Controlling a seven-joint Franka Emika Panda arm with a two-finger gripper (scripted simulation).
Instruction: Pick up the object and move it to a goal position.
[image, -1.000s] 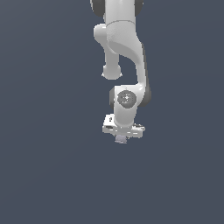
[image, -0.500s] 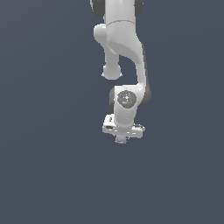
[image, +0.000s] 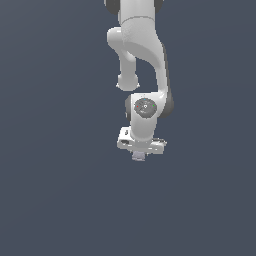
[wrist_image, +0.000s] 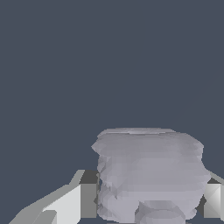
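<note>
So the hand (image: 139, 154) is pointing straight down, and its fingers (wrist_image: 72, 203) sit on either side of the object (wrist_image: 148, 175), pressed up against its sides from what the wrist view shows. Looks like it's clamped on the thing, only as wide apart as the piece itself.

In the exterior view the object (image: 138, 156) pokes out just below the white hand body, way narrower than the hand. The surface (image: 55, 200) is a flat dark slate blue all round, plenty of open room on every side, no edges in sight.

The object itself is pale grey-lavender, blocky, with faint horizontal ridges and a rounded bump low on its front.
</note>
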